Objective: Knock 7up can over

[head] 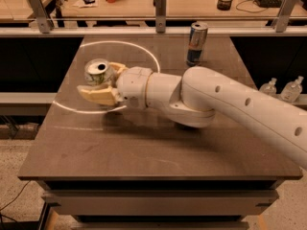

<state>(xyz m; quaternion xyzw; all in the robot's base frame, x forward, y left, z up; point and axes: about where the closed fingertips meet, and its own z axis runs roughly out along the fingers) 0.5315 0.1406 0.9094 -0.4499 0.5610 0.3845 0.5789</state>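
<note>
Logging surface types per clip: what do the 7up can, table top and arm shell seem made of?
7up can: probably thin metal; shiny silver top, printed white-green wall. Table: dark, matte, faintly reflective top, perhaps laminate; unclear. Arm shell: smooth white, softly glossy, likely moulded plastic. The gripper, at the can, looks cream and matte.

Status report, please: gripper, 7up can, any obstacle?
Cream gripper low, right at white-and-green 7up can. Can standing, not yet over. Slim blue-and-silver can far behind, not in the way.
</note>
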